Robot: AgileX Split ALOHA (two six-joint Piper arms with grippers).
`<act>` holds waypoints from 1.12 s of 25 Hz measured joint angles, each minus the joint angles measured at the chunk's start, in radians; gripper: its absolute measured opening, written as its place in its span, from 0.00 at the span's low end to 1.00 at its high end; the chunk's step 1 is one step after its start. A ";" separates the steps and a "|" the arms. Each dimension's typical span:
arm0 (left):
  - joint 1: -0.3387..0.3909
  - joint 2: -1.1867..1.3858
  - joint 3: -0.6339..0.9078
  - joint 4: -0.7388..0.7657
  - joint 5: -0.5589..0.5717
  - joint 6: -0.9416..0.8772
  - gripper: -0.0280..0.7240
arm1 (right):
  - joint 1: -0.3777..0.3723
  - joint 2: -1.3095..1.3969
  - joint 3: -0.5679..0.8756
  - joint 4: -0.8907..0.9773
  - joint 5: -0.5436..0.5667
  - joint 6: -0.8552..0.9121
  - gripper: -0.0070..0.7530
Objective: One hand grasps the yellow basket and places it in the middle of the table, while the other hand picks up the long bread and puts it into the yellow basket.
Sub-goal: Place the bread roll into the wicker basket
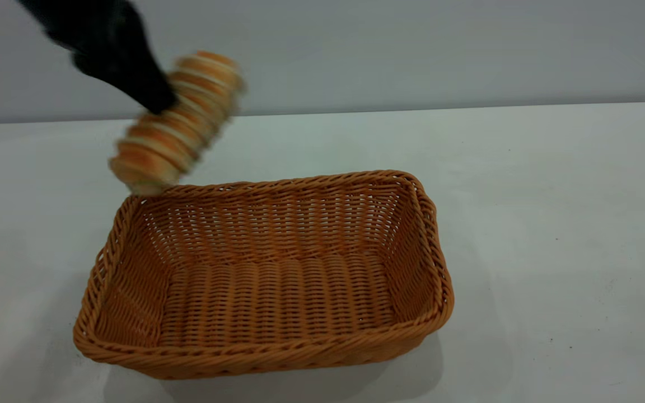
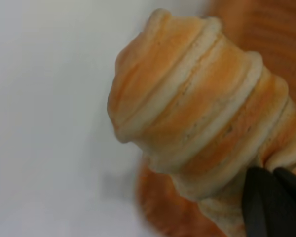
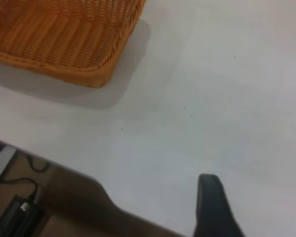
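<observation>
The yellow basket (image 1: 263, 274) sits flat on the white surface (image 1: 552, 224), empty, its woven floor and flared walls fully open to the exterior view. Above the basket's far-left corner, clear of the rim, the long bread (image 1: 180, 120) hangs in the air, tilted with its lower end toward that corner and its upper end leaning away from the basket. The left pincer (image 1: 157, 101) comes in from beyond the basket's far-left side and is clamped on the long bread near its middle; the arm and the bread are both smeared in the exterior view, so the exact contact is hard to make out. In the left wrist view the bread fills most of the picture, its striped end toward the camera, with only a dark finger (image 2: 271, 202) showing at one corner against it and a sliver of basket behind. The right pincer (image 3: 214, 210) hovers over bare surface well apart from the basket's corner; only one dark fingertip shows, cut off by the picture's edge, so whether it is apart or together cannot be told.
</observation>
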 joint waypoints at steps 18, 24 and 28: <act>-0.150 0.161 -0.079 0.032 0.174 0.053 0.04 | 0.000 0.000 0.000 0.000 0.000 0.000 0.57; -0.150 0.201 -0.089 0.042 0.160 0.052 0.04 | 0.000 0.000 0.000 0.000 0.000 0.000 0.54; -0.150 0.227 -0.089 0.051 0.126 0.052 0.04 | 0.000 0.000 0.000 0.000 0.000 0.000 0.51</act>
